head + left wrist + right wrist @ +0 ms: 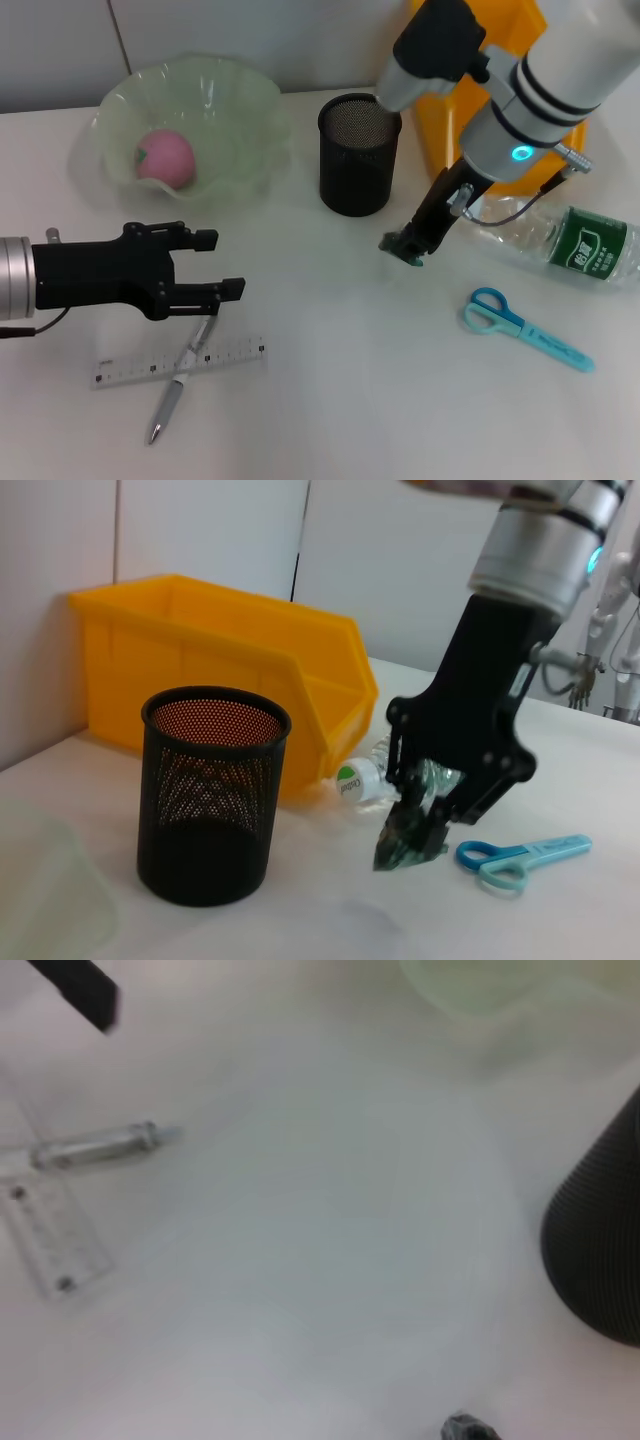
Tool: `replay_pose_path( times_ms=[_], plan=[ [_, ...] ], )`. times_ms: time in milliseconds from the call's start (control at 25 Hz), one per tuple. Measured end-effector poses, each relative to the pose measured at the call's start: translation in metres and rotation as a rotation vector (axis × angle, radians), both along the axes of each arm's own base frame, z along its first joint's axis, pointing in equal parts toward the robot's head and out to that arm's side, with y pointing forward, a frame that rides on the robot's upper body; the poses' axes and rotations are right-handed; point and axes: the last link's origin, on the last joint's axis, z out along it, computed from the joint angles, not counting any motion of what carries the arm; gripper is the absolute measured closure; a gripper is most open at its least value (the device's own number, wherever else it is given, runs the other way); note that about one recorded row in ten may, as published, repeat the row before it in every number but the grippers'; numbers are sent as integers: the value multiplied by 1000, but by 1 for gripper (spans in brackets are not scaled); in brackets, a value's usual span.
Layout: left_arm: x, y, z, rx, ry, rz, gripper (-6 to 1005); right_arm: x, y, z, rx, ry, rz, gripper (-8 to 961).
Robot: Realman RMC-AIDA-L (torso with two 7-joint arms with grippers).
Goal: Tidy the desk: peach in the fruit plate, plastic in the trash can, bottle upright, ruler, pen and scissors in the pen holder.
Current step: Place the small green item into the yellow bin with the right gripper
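Judging by the yellow bin (440, 110) behind, trashing the plastic was in hand: the right gripper (408, 246) had its fingers pinched on the plastic scrap (408, 838) above the table, needing a lift bin-ward, while the left gripper (210, 265) hovered open-fingered over the pen (180, 377).

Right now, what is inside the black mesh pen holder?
Nothing sticks out of the pen holder; what shows of its inside in the head and left wrist views looks empty, though its bottom is partly hidden. The pen, ruler and scissors lie on the table.
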Motion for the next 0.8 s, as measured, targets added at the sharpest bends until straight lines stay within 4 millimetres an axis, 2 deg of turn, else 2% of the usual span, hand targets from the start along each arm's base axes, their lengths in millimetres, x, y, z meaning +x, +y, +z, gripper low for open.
replay_pose_path(
  times_ms=[240,280,320,360,680,720,800],
  plan=[
    [-1,-1,0,-1,-4,2,209,-19,-8,29,15,93,-14,768],
    [-1,-1,0,-2,-4,2,209,-23,-8,36,26,122,-14,768],
    [-1,-1,0,-4,-4,2,209,-28,-8,51,57,169,-9,767],
    [-1,-1,0,-4,-4,2,209,-28,-8,51,57,169,-9,766],
    [0,-3,0,-11,-5,2,209,-37,3,114,246,263,20,762],
    [0,-3,0,-12,-6,2,209,-37,6,128,296,278,20,762],
    [0,-3,-1,-12,-6,1,210,-35,9,135,326,286,18,758]
  ],
)
